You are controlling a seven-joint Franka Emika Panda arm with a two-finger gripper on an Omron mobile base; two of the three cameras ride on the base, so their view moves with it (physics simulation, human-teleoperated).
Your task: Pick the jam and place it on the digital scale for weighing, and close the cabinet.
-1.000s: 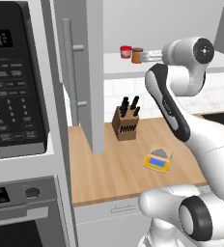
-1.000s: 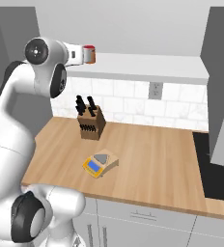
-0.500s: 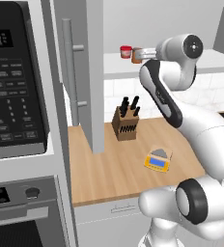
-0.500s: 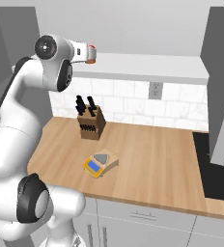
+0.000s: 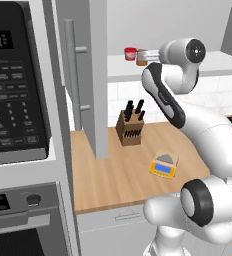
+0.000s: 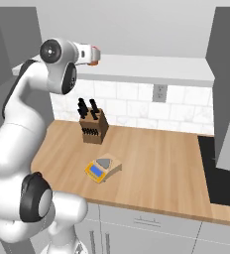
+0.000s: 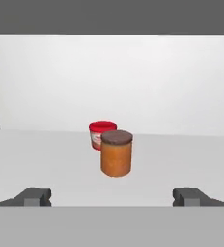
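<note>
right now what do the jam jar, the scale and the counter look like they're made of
The jam: likely clear glass or plastic, since the orange-brown filling shows through, with a matte dark brown lid. The digital scale: yellow body that looks like plastic, with a flat grey plate, perhaps metal. The counter: light wood with faint grain lines, matte.

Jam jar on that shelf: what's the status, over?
Tool open, lined up short of the jam. Jam upright on the cabinet shelf, untouched. Red jar close behind it, not blocking.

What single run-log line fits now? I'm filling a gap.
phase: approach | gripper: open, empty | jam: on cabinet shelf | digital scale: bare
</note>
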